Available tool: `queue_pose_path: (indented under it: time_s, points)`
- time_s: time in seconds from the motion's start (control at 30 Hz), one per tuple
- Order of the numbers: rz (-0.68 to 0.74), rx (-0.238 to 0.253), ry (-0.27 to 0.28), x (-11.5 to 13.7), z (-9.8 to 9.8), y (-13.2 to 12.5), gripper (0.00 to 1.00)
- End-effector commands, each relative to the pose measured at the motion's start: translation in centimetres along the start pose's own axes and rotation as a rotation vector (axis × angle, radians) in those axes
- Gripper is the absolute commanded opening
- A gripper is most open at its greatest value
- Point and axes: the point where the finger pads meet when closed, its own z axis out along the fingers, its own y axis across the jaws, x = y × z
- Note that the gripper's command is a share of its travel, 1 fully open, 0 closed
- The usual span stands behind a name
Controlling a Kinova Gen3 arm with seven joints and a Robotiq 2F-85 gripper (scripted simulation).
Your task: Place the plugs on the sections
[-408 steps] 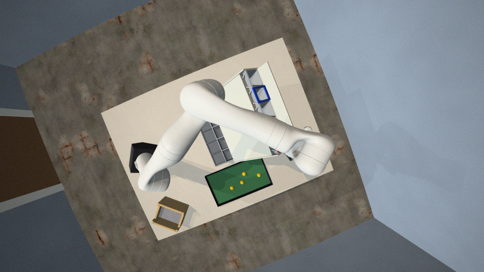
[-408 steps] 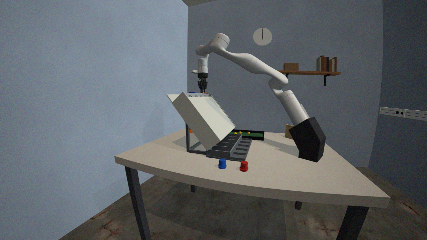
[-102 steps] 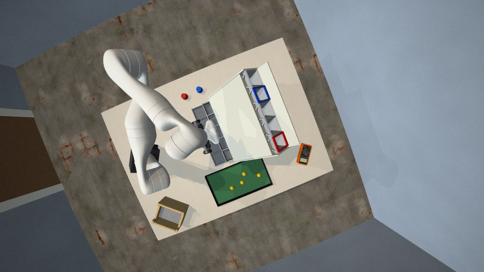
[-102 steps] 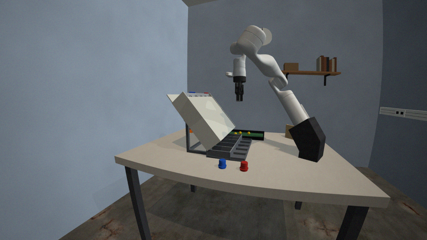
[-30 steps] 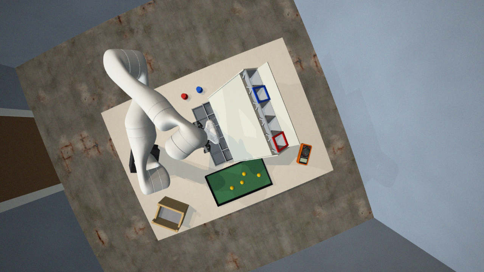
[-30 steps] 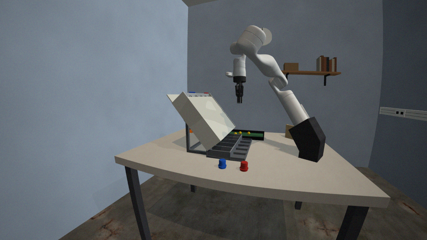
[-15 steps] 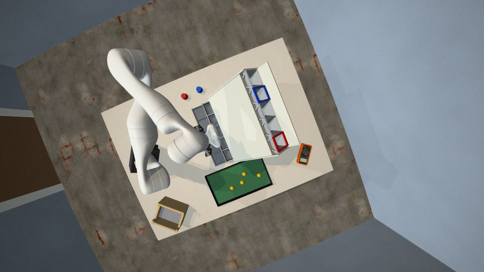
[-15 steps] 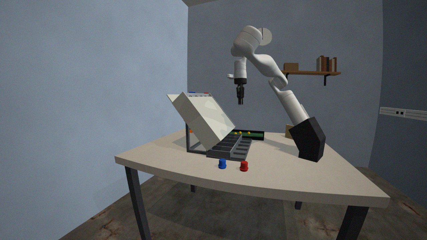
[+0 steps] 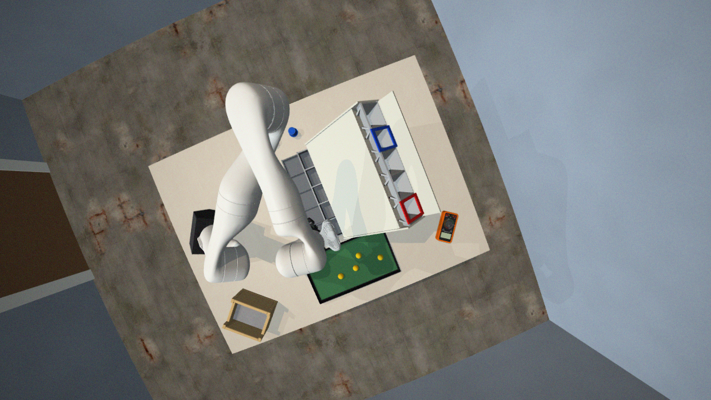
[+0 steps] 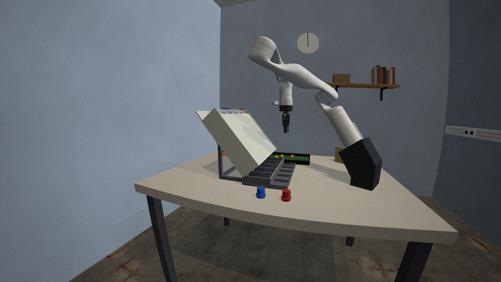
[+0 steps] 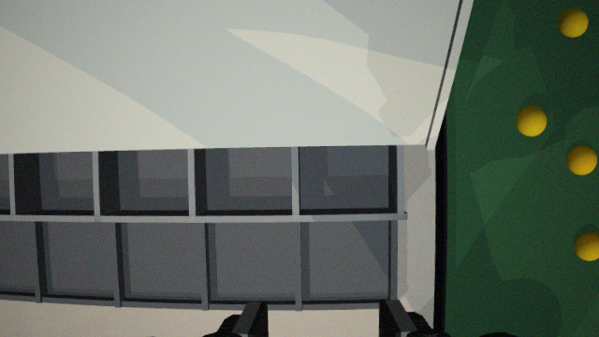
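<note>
Gripper (image 9: 312, 223) (image 10: 285, 131) (image 11: 323, 315) fingers are apart, holding nothing, near the green tray (image 9: 360, 286) (image 10: 301, 161) (image 11: 440, 211); dipping crookedly could make yellow marbles (image 9: 358, 255) (image 10: 291, 156) (image 11: 532, 121) roll away

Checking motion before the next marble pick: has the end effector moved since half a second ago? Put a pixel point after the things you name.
Yes: in the top view, the end effector (image 9: 313, 224) (image 10: 285, 131) (image 11: 323, 318) has shifted towards the green tray (image 9: 367, 274) (image 10: 303, 158) (image 11: 491, 225).
</note>
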Motion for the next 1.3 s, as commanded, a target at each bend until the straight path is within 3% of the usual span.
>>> queue_pose_path:
  time_s: [0.0,0.47,0.5,0.6,0.8,1.03,1.07,1.27]
  points:
    - [-0.016,-0.015,-0.001,0.1,2.8,4.9,0.50]
    - [-0.016,-0.015,-0.001,0.1,2.8,4.9,0.50]
    - [-0.020,-0.010,-0.007,-0.7,4.4,11.3,0.50]
    - [-0.020,-0.010,-0.007,-0.8,4.7,12.4,0.50]
    - [-0.020,-0.010,-0.007,-1.4,6.3,18.9,0.50]
    - [-0.020,-0.010,-0.007,-1.4,6.3,18.9,0.50]
    - [0.007,0.014,0.021,-1.7,7.1,22.3,0.50]
    - [0.007,0.014,0.021,-1.7,7.1,22.3,0.50]
